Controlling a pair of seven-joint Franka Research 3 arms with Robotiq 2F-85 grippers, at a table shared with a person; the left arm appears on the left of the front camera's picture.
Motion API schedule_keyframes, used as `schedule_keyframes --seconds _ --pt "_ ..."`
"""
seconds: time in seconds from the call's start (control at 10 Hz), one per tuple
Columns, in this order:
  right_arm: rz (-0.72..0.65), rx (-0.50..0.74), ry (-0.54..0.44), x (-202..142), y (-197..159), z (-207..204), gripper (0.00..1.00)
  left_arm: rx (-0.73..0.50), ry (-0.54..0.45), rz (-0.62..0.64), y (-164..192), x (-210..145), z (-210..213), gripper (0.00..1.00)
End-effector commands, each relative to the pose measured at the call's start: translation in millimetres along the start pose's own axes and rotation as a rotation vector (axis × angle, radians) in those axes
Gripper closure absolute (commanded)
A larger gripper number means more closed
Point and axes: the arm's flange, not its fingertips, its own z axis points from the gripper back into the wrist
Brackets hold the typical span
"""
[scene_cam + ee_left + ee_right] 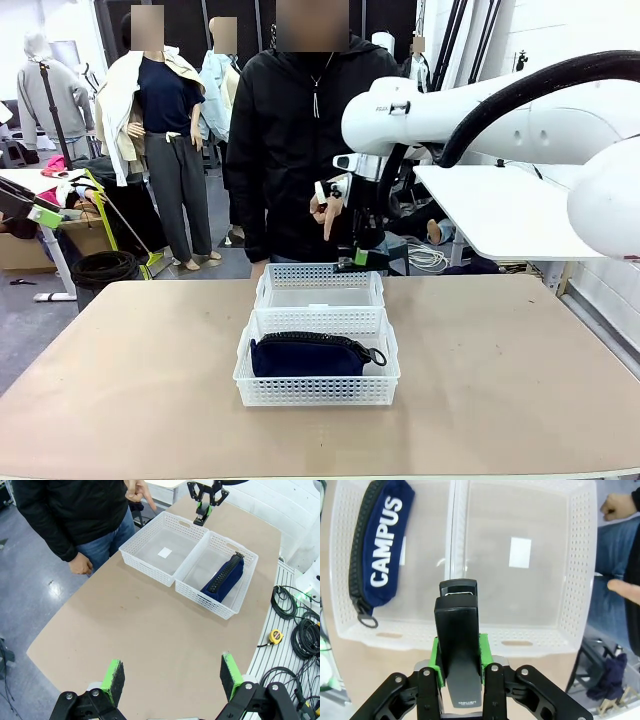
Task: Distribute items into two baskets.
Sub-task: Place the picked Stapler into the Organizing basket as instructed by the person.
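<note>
Stapler (457, 645) sits clamped between the green pads of the right gripper (460, 652), nose pointing away from the wrist, held in the air above the near end wall of the far basket (580, 555). Just beyond the tool's tip lies that basket's bare floor with its white label (520, 552); to one side of the tip, past the shared walls, the near basket (250, 365) already holds the navy pouch (377, 555), zipper along its edge.

Judging from this, the step is dropping the stapler into the unfilled basket. To do it well the gripper should carry forward until the stapler clears the rim (470, 642) and hangs over the floor's middle, lower it, then part the pads; a release from here risks catching the end wall or the divider between baskets.

A person's hand (327, 212) points a finger downward just beside the tool, above the far basket's rim, and could be in the path if the arm swings that way. The left gripper (172, 677) hangs well back from both baskets with its jaws spread wide and nothing between them, above bare table (150, 625).
</note>
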Motion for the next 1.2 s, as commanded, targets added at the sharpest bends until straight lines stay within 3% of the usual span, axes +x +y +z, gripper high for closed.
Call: schedule_keyframes --seconds 0.0,0.3,0.6,1.1 --pt "-0.059 -0.060 0.002 18.1 -9.5 -5.6 1.00 -0.010 -0.018 0.000 -0.5 -1.1 1.5 0.00" --pt "-0.125 -0.178 -0.033 33.4 -13.7 -29.0 1.00 -0.010 -0.018 0.000 -0.5 -1.1 1.5 0.00" --pt "-0.090 -0.113 0.015 36.7 -36.1 -55.8 1.00 -0.010 -0.018 0.000 -0.5 -1.1 1.5 0.00" --pt "-0.091 -0.089 -0.021 25.5 -54.9 -91.7 1.00 -0.010 -0.018 0.000 -0.5 -1.1 1.5 0.00"
